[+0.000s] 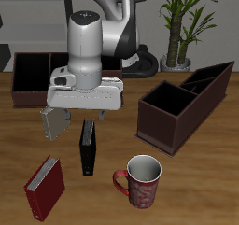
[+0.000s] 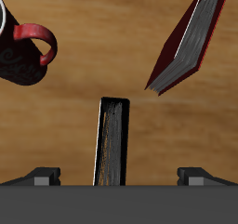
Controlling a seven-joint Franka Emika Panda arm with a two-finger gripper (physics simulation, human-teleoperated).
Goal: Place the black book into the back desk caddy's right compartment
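Note:
The black book [image 1: 88,147] stands upright on the table, slim, with a pale page edge; the wrist view shows it [image 2: 112,144] from above, between my fingers. My gripper [image 1: 84,115] hangs just above it, open and empty, its fingertips [image 2: 42,177] wide apart on either side of the book. The back desk caddy [image 1: 31,75], a low dark-brown box, lies at the table's back edge. My arm hides much of it, so I cannot tell its right compartment apart.
A red book [image 1: 44,188] leans near the front edge, also in the wrist view [image 2: 191,42]. A red patterned mug [image 1: 142,180] stands beside the black book. A gray book [image 1: 53,122] stands close by my hand. A slanted dark-brown caddy [image 1: 182,103] sits farther off.

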